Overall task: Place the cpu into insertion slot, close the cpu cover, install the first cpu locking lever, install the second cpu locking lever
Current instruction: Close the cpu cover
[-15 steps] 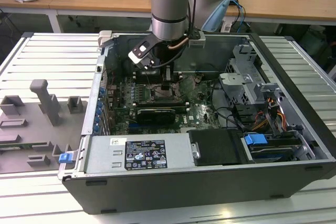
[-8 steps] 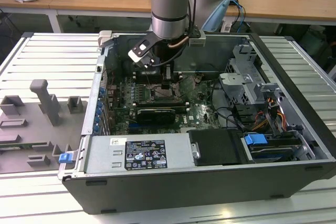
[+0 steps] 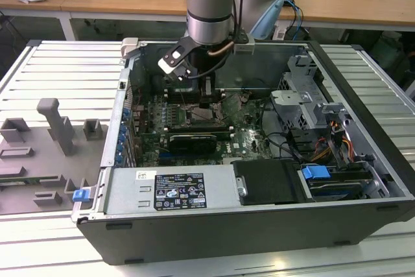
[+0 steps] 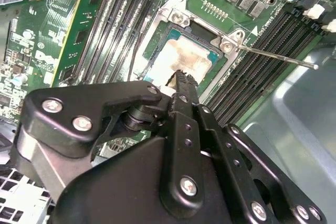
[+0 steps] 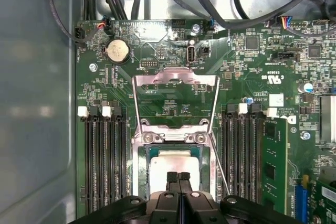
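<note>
Arm: one, reaching down from above into the open computer case (image 3: pixel 214 241), toward its far middle.
Gripper: one (image 3: pixel 206 100). In both wrist views its two fingers (image 5: pixel 171 179) lie pressed together with nothing held between them. The tips sit right over the cpu, though whether they touch it is hard to tell.
Cpu: one (image 5: pixel 176 162), with a pale, smeared metal top, lying flat inside the insertion slot.
Insertion slot: one (image 5: pixel 140 174), with a silvery rim, set in the green board (image 5: pixel 252 77) between the memory banks.
Cpu cover: one (image 5: pixel 176 81), standing open and tilted up off the slot from its hinge side. The board shows through its window.
Locking levers: two thin rods (image 4: pixel 273 56) in plain sight, unlatched and each angling away from a corner of the slot.
Memory slots: two banks (image 5: pixel 105 161), one on each side of the slot, with four long black slots in each.
Coin cell: one (image 5: pixel 117 51), on the board beyond the cover.
Grey fixture: one (image 3: pixel 52 137), on the ribbed table (image 3: pixel 39 251) at the exterior view's left of the case.
</note>
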`<state>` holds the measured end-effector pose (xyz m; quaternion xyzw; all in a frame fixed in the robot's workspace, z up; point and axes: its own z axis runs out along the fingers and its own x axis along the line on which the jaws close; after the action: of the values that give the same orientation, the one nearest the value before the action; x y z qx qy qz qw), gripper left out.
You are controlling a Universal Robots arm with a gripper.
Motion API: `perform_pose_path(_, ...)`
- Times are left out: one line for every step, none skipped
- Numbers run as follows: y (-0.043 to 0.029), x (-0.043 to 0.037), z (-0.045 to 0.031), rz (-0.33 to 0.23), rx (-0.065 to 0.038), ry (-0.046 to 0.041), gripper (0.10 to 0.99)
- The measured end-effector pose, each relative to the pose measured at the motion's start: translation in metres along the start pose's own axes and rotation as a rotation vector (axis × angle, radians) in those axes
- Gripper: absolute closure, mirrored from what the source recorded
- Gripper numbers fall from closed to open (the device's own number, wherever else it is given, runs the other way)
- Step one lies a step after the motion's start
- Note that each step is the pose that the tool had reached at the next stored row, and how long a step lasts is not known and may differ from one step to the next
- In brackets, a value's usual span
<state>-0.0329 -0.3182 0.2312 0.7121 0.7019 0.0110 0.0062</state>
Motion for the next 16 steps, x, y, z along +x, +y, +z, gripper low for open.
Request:
perform_pose_path(0.0,0.0,-0.0011,0.0,0.0,-0.0009,0.98)
perform_pose_path(0.0,0.0,-0.002,0.0,0.0,-0.0026,0.98)
perform_pose_path(0.0001,0.0,-0.003,0.0,0.0,-0.0037,0.98)
perform_pose_path(0.0001,0.0,-0.0039,0.0,0.0,-0.0044,0.98)
perform_pose_path(0.0001,0.0001,-0.0042,0.0,0.0,-0.0043,0.98)
perform_pose_path(0.0001,0.0,-0.005,0.0,0.0,-0.0048,0.98)
perform_pose_path(0.0002,0.0,-0.0068,0.0,0.0,-0.0052,0.98)
perform_pose_path(0.0002,0.0001,-0.01,0.0,0.0,-0.0062,0.98)
perform_pose_path(0.0003,0.0001,-0.0122,0.0,0.0,-0.0068,0.98)
perform_pose_path(0.0004,0.0001,-0.0158,0.0,0.0,-0.0083,0.98)
perform_pose_path(0.0025,0.0001,-0.0167,0.0,0.002,-0.0113,0.98)
perform_pose_path(0.0081,0.0003,-0.0165,0.0,0.003,-0.0112,0.98)
perform_pose_path(0.0097,0.0003,-0.0164,0.0,0.003,-0.0112,0.98)
perform_pose_path(0.0105,0.0003,-0.0164,0.0,0.003,-0.0112,0.98)
perform_pose_path(0.0108,0.0003,-0.0165,0.0,0.003,-0.0112,0.98)
perform_pose_path(0.0108,0.0003,-0.0171,0.0,0.003,-0.0116,0.98)
